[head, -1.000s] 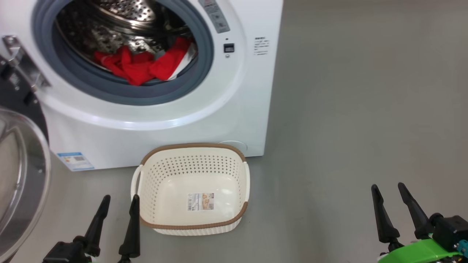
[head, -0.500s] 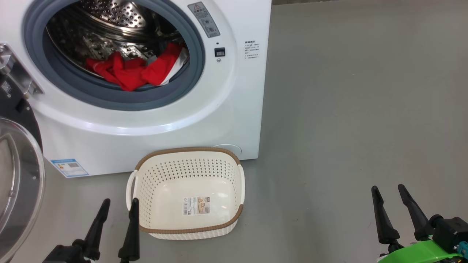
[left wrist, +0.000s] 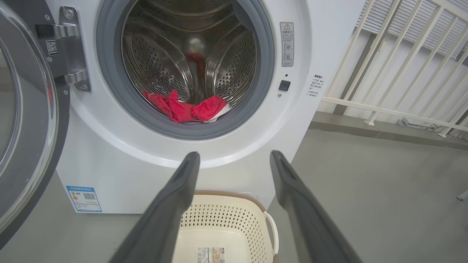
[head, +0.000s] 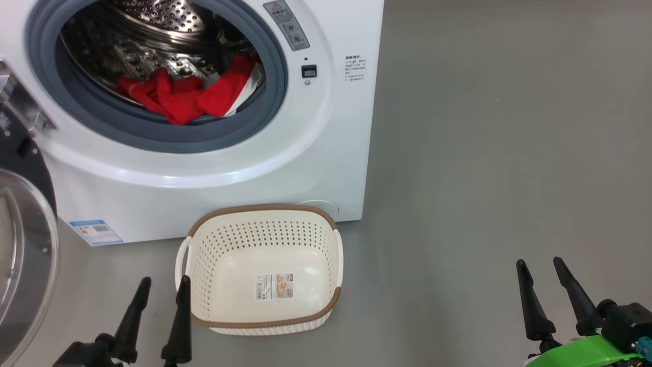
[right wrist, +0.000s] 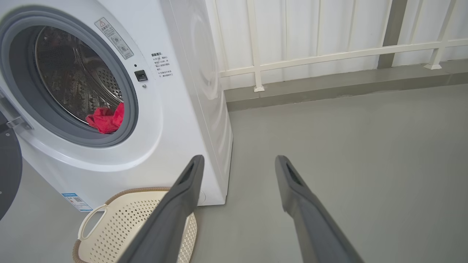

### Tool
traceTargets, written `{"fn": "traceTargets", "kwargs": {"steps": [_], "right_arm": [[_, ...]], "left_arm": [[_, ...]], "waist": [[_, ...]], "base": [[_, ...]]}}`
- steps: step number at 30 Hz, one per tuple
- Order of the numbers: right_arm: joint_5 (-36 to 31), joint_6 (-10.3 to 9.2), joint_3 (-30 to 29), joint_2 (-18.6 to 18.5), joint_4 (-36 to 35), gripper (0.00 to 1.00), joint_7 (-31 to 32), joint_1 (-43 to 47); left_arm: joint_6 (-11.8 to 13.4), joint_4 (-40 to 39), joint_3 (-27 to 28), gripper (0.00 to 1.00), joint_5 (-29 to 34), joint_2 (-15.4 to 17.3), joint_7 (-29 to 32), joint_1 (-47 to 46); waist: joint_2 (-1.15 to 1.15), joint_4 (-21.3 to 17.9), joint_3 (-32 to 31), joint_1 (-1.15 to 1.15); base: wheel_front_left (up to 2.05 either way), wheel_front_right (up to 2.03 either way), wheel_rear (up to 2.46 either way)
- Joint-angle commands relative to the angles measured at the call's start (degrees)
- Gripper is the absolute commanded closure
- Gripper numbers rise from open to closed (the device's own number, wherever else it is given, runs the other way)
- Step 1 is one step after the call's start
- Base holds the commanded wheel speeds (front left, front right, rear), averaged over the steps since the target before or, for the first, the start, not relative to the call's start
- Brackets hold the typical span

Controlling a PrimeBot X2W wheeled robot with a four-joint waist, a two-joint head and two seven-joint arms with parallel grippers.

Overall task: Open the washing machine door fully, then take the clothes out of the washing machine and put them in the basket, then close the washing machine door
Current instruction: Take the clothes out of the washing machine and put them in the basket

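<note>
The white washing machine [head: 326, 132] [left wrist: 109, 160] [right wrist: 175, 109] fills the upper left of the head view. Its door [head: 20, 255] [left wrist: 25, 120] hangs swung wide open at the far left. Red clothes [head: 188, 97] [left wrist: 186, 107] [right wrist: 106, 120] lie at the front of the steel drum, against the grey ring. On the floor just before the machine stands the cream basket [head: 204, 265] [left wrist: 226, 219] [right wrist: 120, 223], with nothing inside but a label. My left gripper [head: 163, 280] [left wrist: 234, 157] is open beside the basket's left handle. My right gripper [head: 540, 262] [right wrist: 237, 160] is open over bare floor, far right.
Grey floor [head: 484, 153] spreads to the right of the machine. A white railing [right wrist: 329, 54] [left wrist: 395, 73] on a low kerb runs behind and beside the machine.
The head view has shifted a little, so the machine and basket sit slightly lower and further left. Both grippers stay open but are moving; the clothes have not moved.
</note>
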Motion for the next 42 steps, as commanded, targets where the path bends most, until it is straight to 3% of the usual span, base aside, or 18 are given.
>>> {"fn": "traceTargets", "kwargs": {"steps": [1, 17, 32, 42], "right_arm": [[-0.06, 0.37, 1.32, -0.52, -1.37, 0.0, -0.37, -1.64], [0.23, 0.37, 1.84, -0.22, -1.27, 0.0, -0.37, -2.49], [0.27, 0.37, 2.38, -0.43, -1.21, 0.0, -0.37, -3.2], [0.12, 0.37, 2.93, -0.37, -1.79, 0.0, -0.37, -5.77]], "left_arm": [[-0.32, -1.54, 1.82, 0.0, -0.65, 1.04, -0.29, -2.14], [-0.32, -0.43, 2.7, 0.0, 0.38, 0.88, -0.29, -3.7], [-0.32, 1.7, 1.65, 0.0, 0.62, 0.61, -0.29, -4.29], [-0.32, 10.04, 0.52, 0.0, 2.12, 1.12, -0.29, -16.17]], "waist": [[0.0, -0.05, 0.26, 0.0], [0.0, -0.02, 1.63, 0.0], [0.0, -0.08, 2.78, 0.0], [0.0, -0.69, 8.67, 0.0]], "base": [[1.18, -1.19, 0.02], [1.28, -1.29, 0.02], [0.11, -0.11, 0.0], [0.0, 0.0, 0.0]]}}
